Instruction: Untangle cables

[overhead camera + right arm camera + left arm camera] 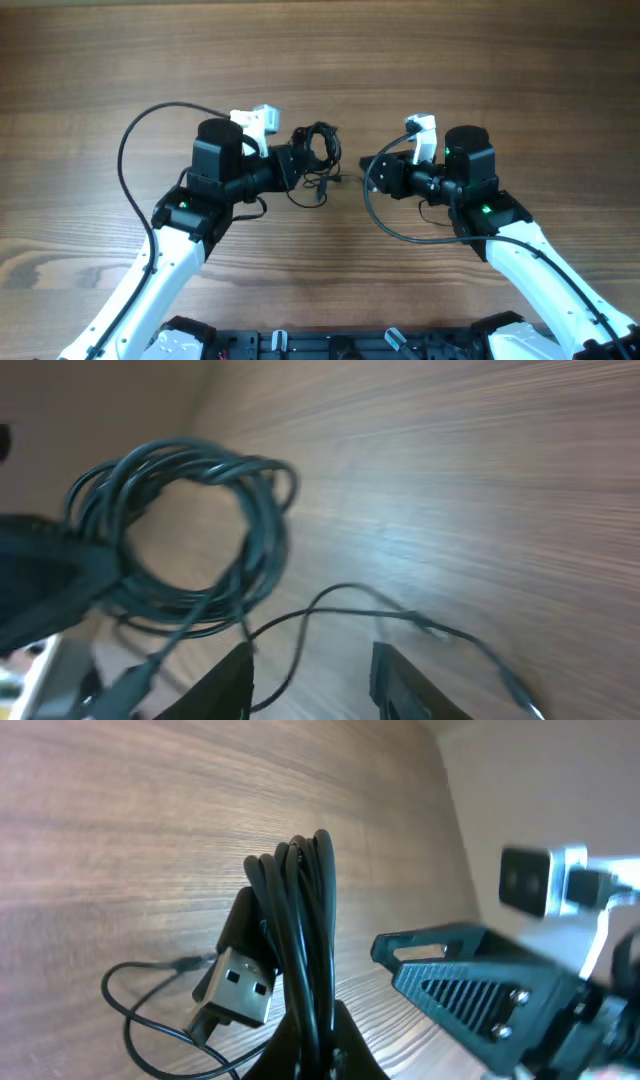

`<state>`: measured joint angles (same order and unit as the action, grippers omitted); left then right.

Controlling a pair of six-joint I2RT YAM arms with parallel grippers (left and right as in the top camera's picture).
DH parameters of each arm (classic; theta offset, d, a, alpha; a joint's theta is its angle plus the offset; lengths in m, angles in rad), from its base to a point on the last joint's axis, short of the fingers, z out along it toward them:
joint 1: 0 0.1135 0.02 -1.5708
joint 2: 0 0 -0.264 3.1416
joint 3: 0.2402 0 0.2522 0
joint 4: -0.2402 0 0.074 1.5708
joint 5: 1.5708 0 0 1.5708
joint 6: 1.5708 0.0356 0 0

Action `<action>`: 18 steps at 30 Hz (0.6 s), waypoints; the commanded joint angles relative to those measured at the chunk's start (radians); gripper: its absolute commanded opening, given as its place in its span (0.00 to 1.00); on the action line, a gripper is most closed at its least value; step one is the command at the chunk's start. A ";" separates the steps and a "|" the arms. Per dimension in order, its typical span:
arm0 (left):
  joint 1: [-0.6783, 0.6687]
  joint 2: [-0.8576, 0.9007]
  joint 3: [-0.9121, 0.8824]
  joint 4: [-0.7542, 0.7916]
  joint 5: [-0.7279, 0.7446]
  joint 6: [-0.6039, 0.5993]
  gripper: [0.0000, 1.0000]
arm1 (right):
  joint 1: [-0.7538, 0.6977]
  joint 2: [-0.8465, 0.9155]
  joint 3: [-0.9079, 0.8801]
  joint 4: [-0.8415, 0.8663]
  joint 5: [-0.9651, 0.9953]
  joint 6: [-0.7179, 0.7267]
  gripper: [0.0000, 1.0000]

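The cables are a small coil of thin black wire with loose strands trailing to a small plug above the wooden table. My left gripper is shut on the coil; in the left wrist view the coil stands up out of the pinched fingertips, with a USB plug hanging beside it. My right gripper faces it from the right, jaws apart. In the right wrist view a loose strand runs across the gap between its fingers, just below the coil.
Thicker black arm cables loop out behind each arm. The wooden table stretches bare beyond both grippers. The right gripper's body shows close by in the left wrist view.
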<state>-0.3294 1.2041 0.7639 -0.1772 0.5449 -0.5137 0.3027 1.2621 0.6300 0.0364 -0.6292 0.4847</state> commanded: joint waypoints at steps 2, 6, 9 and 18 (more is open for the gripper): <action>0.003 -0.017 0.009 0.006 0.043 0.283 0.04 | -0.002 -0.007 0.004 0.019 -0.235 0.139 0.31; 0.003 -0.017 0.009 0.010 0.025 0.198 0.04 | 0.026 -0.007 0.003 0.014 -0.314 0.253 0.37; 0.003 -0.017 0.009 0.010 0.022 0.097 0.04 | 0.121 -0.007 0.003 0.015 -0.196 0.321 0.41; -0.017 -0.017 0.009 0.002 0.015 -0.019 0.04 | 0.261 0.103 0.003 0.192 -0.026 0.499 0.08</action>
<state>-0.3321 1.2041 0.7639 -0.1780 0.5625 -0.5083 0.5602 1.3235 0.6285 0.1703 -0.6998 0.8967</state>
